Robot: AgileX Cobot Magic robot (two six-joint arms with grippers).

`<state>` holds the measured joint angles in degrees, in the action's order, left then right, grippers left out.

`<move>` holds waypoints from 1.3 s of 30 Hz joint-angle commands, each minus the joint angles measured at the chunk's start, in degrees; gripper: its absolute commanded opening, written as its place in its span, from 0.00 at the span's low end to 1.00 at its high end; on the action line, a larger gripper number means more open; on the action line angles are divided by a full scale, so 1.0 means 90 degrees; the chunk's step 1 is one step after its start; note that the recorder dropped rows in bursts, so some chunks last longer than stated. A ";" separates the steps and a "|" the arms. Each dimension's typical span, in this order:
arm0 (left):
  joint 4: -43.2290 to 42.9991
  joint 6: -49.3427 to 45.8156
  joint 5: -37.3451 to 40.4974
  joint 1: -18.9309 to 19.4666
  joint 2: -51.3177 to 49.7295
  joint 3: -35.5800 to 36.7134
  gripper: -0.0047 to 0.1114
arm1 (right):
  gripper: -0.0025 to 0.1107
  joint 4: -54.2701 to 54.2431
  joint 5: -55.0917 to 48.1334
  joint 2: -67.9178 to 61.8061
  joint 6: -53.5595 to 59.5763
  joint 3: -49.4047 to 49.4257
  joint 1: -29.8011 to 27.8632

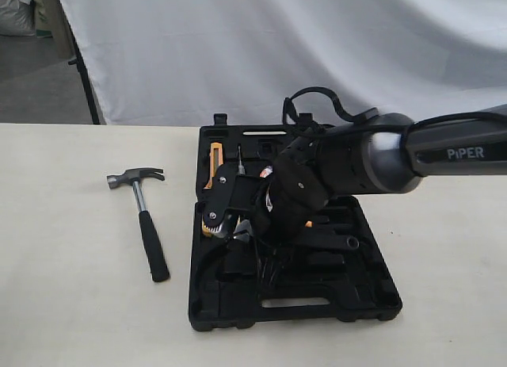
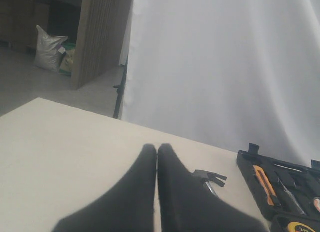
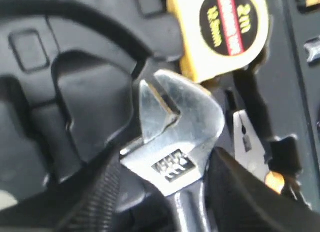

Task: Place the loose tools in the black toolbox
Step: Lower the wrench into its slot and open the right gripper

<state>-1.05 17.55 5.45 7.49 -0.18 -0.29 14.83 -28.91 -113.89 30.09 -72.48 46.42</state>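
Note:
The black toolbox [image 1: 372,303] lies open on the table, both halves showing moulded recesses. My right gripper [image 1: 236,224] hangs low over its left side, opening around a silver adjustable wrench [image 3: 180,127]. The wrench's head points toward a yellow tape measure [image 3: 225,26] lying in the box. My right gripper [image 3: 172,192] has a dark finger on each side of the wrench handle. A loose claw hammer [image 1: 146,228] with a black grip lies on the table left of the box. My left gripper [image 2: 157,149] is shut on nothing above the table, with the hammer head [image 2: 210,177] just beyond it.
An orange utility knife [image 1: 215,162] and a screwdriver [image 1: 240,157] sit in the far half of the box. Pliers [image 3: 245,137] lie beside the wrench. A white cloth backdrop [image 1: 277,50] hangs behind the table [image 1: 71,303]. The right arm [image 1: 428,149] spans the box's right side.

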 commanded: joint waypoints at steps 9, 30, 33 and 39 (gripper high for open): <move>-0.0028 0.0030 -0.0046 0.0161 0.0020 -0.0017 0.05 | 0.02 0.0270 -0.0143 -0.0237 0.0684 -0.0013 -0.0034; -0.0028 0.0030 -0.0046 0.0161 0.0020 -0.0017 0.05 | 0.18 0.0346 -0.0163 -0.0275 0.0474 -0.0013 -0.0019; -0.0028 0.0030 -0.0046 0.0161 0.0020 -0.0017 0.05 | 0.61 0.0343 -0.0176 -0.0275 0.0463 -0.0013 -0.0019; -0.0028 0.0030 -0.0046 0.0161 0.0020 -0.0017 0.05 | 0.80 0.0343 -0.0161 -0.0208 0.0279 -0.0013 -0.0019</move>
<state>-1.05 17.55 5.45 7.49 -0.18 -0.29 18.99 -29.26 -115.19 34.15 -73.24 46.30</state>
